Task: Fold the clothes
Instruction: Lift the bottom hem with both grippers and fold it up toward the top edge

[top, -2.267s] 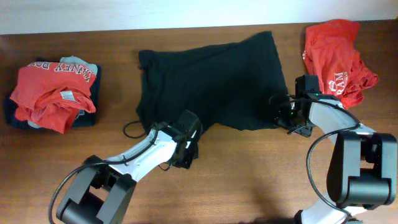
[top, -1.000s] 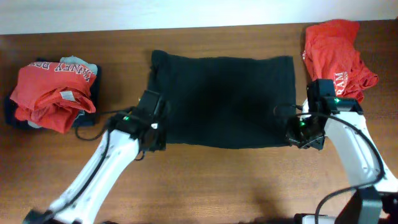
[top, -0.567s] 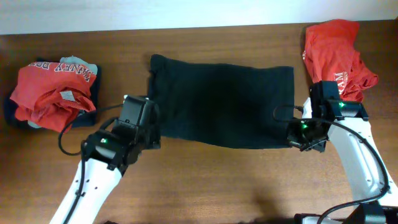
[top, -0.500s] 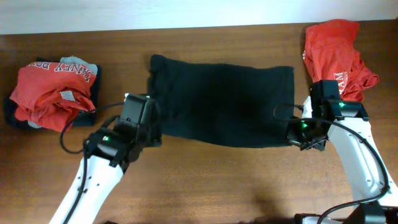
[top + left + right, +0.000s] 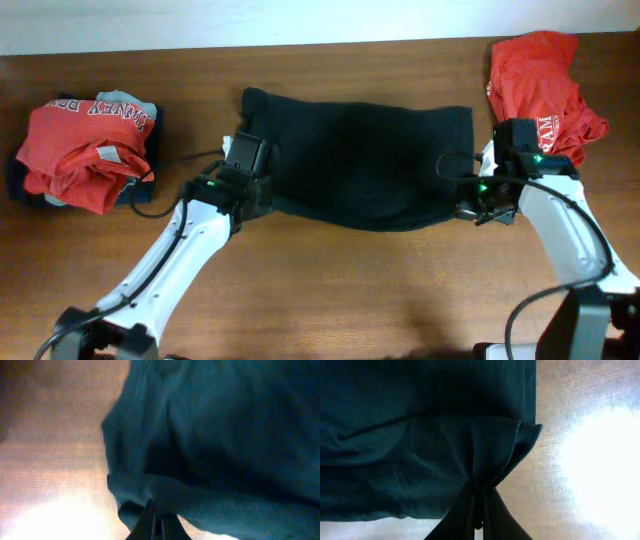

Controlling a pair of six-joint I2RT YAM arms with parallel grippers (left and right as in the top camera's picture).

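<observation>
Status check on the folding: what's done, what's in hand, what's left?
Done: the black T-shirt lies spread out in the middle, and the pile at the left is stacked, though loosely. In hand: the left gripper and the right gripper each have fingers shut on a near corner of the black T-shirt, apparently for a fold. Left: that fold, then the crumpled red shirt at the right.

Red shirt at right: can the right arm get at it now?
Likely not yet: the right pincer is shut on the black shirt. Path itself looks free; the red shirt lies just beyond.
</observation>
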